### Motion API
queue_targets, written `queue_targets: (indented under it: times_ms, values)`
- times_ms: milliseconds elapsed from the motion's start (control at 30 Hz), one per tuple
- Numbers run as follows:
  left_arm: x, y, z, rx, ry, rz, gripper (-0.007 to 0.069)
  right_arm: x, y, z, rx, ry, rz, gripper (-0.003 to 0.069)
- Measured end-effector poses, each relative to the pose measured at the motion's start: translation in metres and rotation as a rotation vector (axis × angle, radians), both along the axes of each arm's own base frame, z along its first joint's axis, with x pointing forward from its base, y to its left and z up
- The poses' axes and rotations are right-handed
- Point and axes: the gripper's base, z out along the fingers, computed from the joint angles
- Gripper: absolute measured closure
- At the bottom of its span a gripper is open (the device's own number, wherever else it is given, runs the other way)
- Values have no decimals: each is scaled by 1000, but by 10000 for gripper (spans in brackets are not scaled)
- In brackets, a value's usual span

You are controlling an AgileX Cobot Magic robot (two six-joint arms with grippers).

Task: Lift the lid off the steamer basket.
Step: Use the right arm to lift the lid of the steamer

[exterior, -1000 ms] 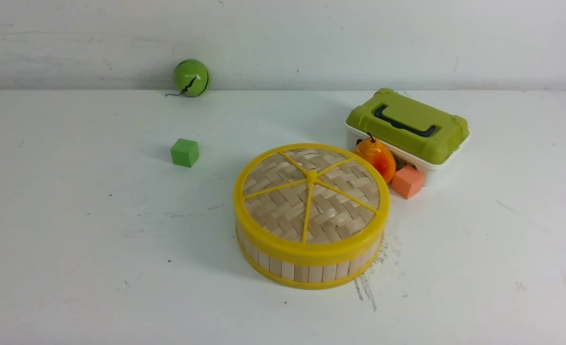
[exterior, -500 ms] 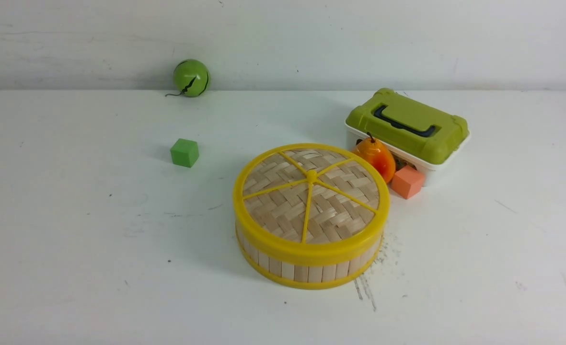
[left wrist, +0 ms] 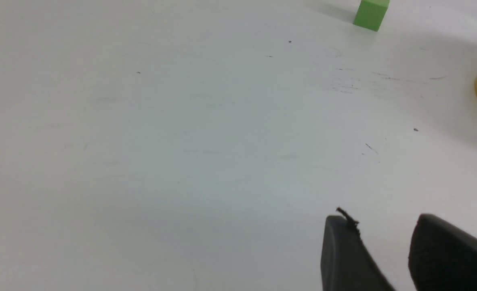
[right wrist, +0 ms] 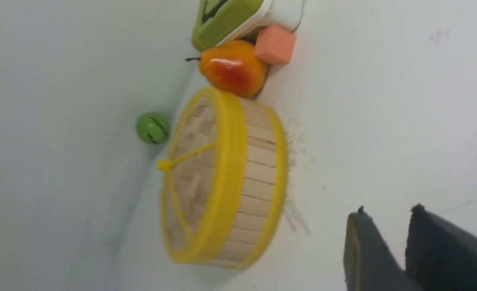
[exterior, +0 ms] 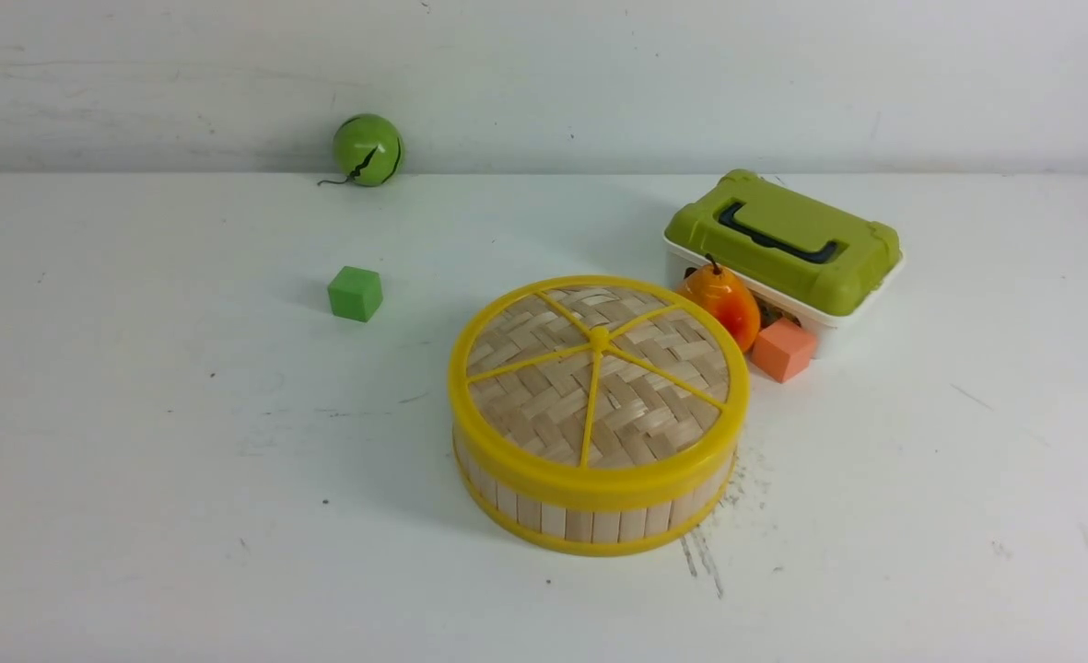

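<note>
We have the lid (exterior: 599, 368) seated on the basket (exterior: 594, 523), near the centre of the surface (exterior: 230, 552), with the pear (exterior: 728, 308) just beside it at about two o'clock, so we judge the task barely begun: gripping, lifting and setting the lid aside all remain. Our right fingers (right wrist: 387, 208) stand partly apart with nothing between them, and our left fingers (left wrist: 381, 216) also part around bare air, both pairs clear of the lid.
</note>
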Motion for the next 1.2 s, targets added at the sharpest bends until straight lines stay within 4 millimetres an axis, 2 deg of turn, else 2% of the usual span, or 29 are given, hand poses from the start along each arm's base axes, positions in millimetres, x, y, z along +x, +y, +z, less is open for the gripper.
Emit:
queue_targets:
  times_ms: [67,367,500,600,667,700,767,900,967,1067,1133,1200]
  values:
    - [0,0,0,0,0,0,386,0,0,1,26,0,-1,489]
    - [0,0,0,0,0,0,386,1,-3,0,-136,-30,1,477]
    - [0,0,0,0,0,0,386,3,-10,10,-197,-140,-71,480]
    - [0,0,0,0,0,0,386,3,-11,27,-241,-190,-79,516]
    - [0,0,0,0,0,0,386,6,-10,47,-345,-186,-47,584]
    - [0,0,0,0,0,0,386,6,-10,50,-350,-191,-44,592]
    - [0,0,0,0,0,0,386,15,-6,87,-606,-136,85,669]
    - [0,0,0,0,0,0,386,41,-2,141,-980,-21,366,680]
    - [0,0,0,0,0,0,386,53,-1,168,-1093,15,499,680]
    - [0,0,0,0,0,0,385,83,1,200,-1195,67,701,680]
    - [0,0,0,0,0,0,385,101,2,219,-1211,69,749,679]
    - [0,0,0,0,0,0,385,118,3,230,-1206,74,785,678]
